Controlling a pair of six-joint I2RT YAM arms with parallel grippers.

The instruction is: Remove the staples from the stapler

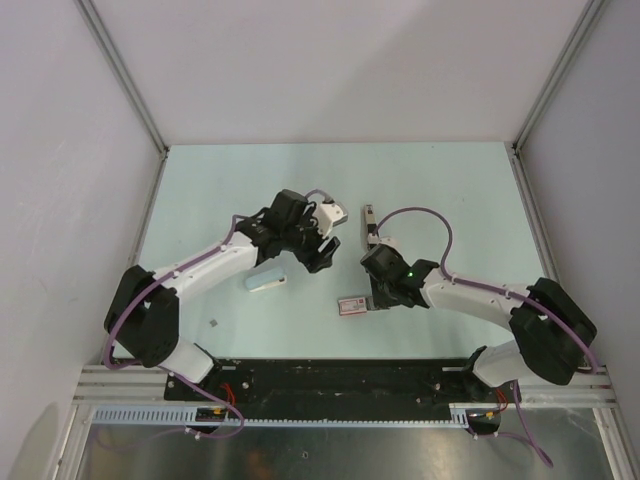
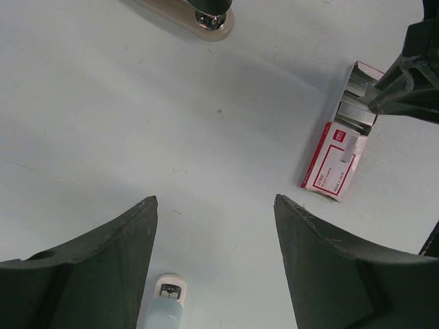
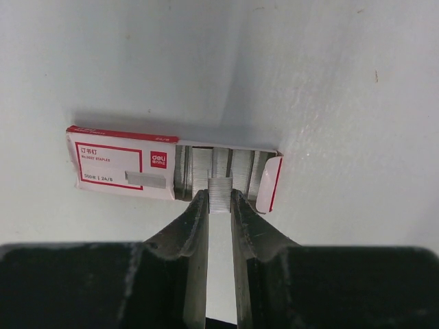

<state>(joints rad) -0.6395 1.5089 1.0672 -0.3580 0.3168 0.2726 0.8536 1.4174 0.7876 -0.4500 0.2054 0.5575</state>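
Observation:
The stapler [image 1: 368, 222] lies on the table beyond my right wrist; it is slim, beige and dark, with a silvery part. The left wrist view shows only its end [image 2: 203, 18] at the top edge. My right gripper [image 3: 219, 195] is shut on a short strip of staples [image 3: 220, 186], held over the open end of the red-and-white staple box [image 3: 123, 163]. From above, the right gripper [image 1: 376, 294] is at the box [image 1: 351, 305]. My left gripper [image 2: 215, 200] is open and empty above bare table, left of the stapler [image 1: 320, 258].
A pale blue-white wedge [image 1: 266, 281] lies under my left forearm; its tip [image 2: 167, 298] shows between the left fingers. A tiny dark bit [image 1: 214, 322] lies at the near left. White walls enclose the table.

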